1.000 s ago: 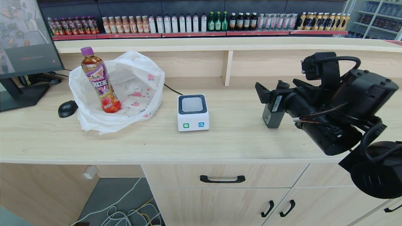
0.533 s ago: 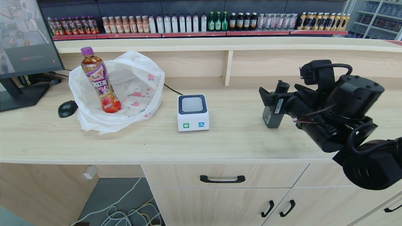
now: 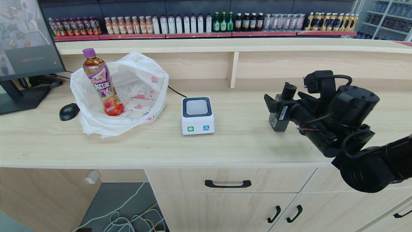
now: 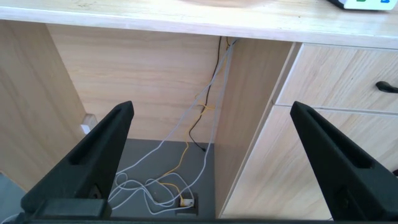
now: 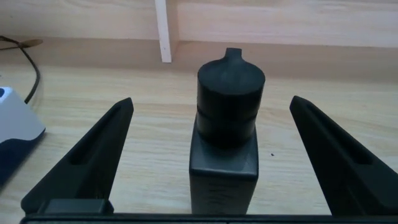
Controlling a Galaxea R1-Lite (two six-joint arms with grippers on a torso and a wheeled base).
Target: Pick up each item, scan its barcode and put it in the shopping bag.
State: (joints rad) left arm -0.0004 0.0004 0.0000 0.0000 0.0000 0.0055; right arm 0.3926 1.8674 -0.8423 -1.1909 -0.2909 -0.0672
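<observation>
A black square-bodied bottle (image 3: 278,116) with a round cap stands on the wooden counter (image 3: 225,145), right of the white scanner (image 3: 197,115). My right gripper (image 3: 277,102) is open, and in the right wrist view its fingers flank the black bottle (image 5: 226,130) without touching it. At the left, the white shopping bag (image 3: 135,96) lies open with a purple-capped tea bottle (image 3: 103,84) standing inside. My left gripper (image 4: 211,106) is open with nothing in it, held just off the counter edge in front of the cabinet.
A black mouse (image 3: 69,111) and a monitor (image 3: 22,42) sit left of the bag. A raised back ledge with a vertical divider (image 3: 234,69) runs behind the counter. Drawers with black handles (image 3: 228,184) are below, and cables (image 4: 168,186) lie on the floor.
My right arm has sunk lower and drawn slightly in, with the open gripper staying around the black bottle. The bottle, bag and scanner have not moved.
</observation>
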